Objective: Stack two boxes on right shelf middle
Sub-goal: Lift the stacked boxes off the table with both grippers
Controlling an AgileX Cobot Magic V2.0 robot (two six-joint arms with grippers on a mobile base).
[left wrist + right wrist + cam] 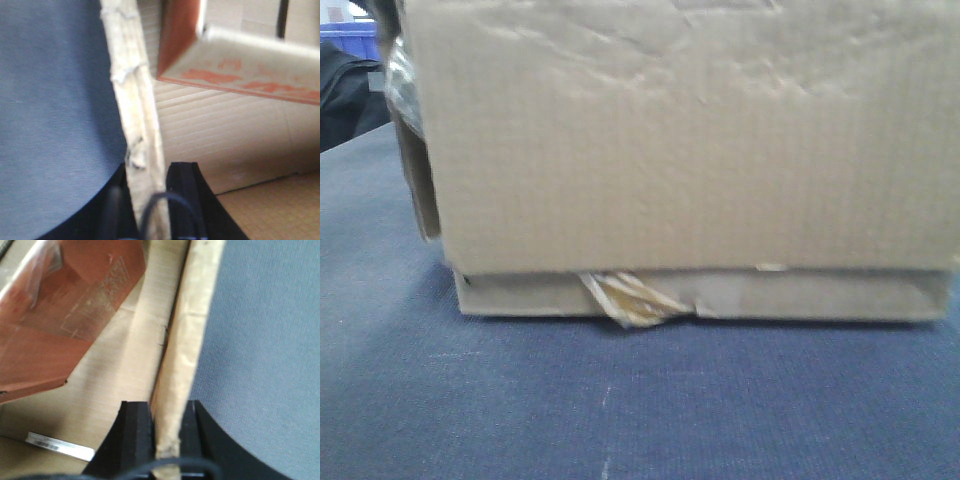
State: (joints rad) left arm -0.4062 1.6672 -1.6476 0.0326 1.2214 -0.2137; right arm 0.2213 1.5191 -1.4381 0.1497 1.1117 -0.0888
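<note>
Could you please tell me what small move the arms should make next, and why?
Probably a short, level lift together: the left end effector and right end effector each pinch a wall of the box, which rests on the blue cloth.

Left gripper (147,182): we see two black fingers (184,200). One is a sharp-edged block with an outward-curving flank, and the other is too blurred to describe. A thin dark cable (159,199) loops between them.

Right gripper (164,410): we note matte-black, square-tipped fingers (134,432) with flared outer flanks. A thin dark cable (150,471) arcs across their base.
</note>
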